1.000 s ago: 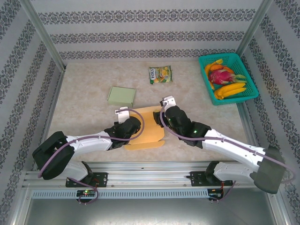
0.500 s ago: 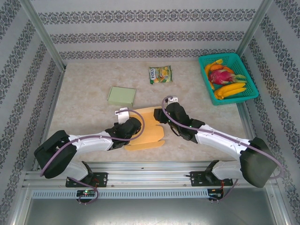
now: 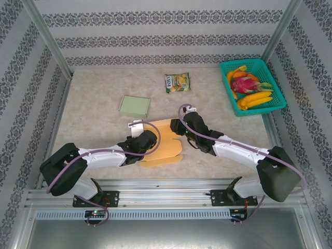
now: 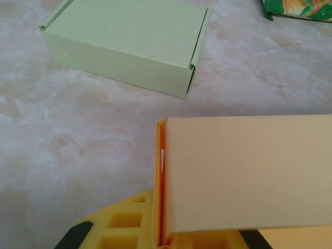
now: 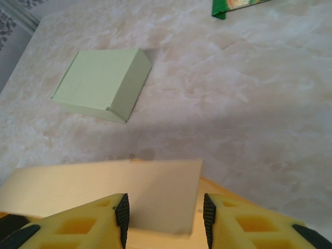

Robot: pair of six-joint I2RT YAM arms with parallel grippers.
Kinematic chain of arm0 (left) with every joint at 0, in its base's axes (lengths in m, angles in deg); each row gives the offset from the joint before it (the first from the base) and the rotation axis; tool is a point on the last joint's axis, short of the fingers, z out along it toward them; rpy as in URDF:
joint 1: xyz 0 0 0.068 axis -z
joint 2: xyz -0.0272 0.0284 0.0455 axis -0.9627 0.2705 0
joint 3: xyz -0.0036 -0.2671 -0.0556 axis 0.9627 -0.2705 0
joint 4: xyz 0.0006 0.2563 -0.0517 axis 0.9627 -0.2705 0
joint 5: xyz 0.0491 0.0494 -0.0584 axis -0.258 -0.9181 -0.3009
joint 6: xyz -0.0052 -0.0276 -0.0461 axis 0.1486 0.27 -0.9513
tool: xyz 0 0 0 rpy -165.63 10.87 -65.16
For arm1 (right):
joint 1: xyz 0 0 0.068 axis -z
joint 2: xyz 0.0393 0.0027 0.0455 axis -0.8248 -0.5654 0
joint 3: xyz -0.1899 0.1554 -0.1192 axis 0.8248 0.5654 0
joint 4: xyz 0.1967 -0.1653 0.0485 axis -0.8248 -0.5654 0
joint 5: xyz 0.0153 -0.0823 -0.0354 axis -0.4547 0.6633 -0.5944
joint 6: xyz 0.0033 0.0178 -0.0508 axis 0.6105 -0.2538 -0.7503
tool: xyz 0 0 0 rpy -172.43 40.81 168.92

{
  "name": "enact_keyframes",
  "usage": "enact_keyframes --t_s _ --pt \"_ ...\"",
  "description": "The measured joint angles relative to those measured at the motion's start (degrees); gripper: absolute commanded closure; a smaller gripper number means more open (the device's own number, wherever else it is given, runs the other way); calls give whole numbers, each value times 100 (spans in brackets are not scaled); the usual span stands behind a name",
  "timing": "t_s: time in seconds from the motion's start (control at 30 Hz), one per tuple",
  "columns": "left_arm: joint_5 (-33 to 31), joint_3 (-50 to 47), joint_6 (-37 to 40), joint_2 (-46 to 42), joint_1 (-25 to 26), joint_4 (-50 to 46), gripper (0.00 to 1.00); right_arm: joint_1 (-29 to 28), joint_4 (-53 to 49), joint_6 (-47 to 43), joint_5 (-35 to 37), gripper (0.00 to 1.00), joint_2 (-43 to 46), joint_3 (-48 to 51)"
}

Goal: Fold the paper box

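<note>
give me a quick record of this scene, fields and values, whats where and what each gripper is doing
work piece: orange paper box, partly folded, mid table
left gripper: shut on a box panel
right gripper: open, fingers straddling a box flap
green box: closed, lying beyond the left gripper
other items: snack packet at the back; teal basket of fruit, far right corner

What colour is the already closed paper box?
The closed paper box is pale green, best in left wrist view.
</note>
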Motion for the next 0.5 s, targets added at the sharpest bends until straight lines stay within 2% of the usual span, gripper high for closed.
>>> enact_keyframes --t_s 0.2,0.33,0.5 --pt "157 -22 4 0 0 -2 100 240 238 166 -203 57 -2 245" --pt "157 -22 0 2 0 -2 100 297 354 201 -275 64 -9 264" --pt "179 -22 2 4 0 -7 100 374 457 267 -476 67 -39 334"
